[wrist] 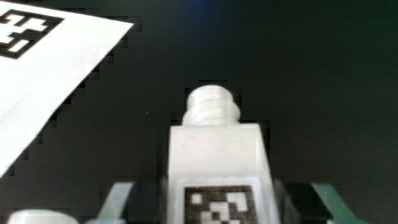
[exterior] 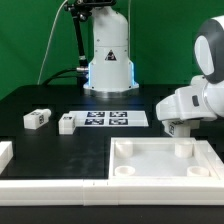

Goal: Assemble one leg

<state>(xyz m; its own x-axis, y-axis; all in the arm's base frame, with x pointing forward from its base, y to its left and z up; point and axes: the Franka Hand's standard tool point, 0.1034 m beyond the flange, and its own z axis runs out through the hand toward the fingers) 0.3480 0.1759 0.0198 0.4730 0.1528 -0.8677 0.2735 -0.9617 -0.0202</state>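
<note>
On the black desk (exterior: 60,98), at the exterior view's left, a first loose peg (exterior: 37,118) and a second loose peg (exterior: 66,122) are laid apart, the second just beside the marker board (exterior: 108,118). The arm's white base (exterior: 108,60) is seen behind that board. Further right, the rimmed white panel (exterior: 160,168) is spread at the front, and the end effector (exterior: 178,127) is held above its far edge. In the wrist view, the leg (wrist: 221,150) is clamped between the fingers (wrist: 118,200), which are closed to its width. Its white block is marked with a black-and-white tag, and its rounded tip is pointed away.
</note>
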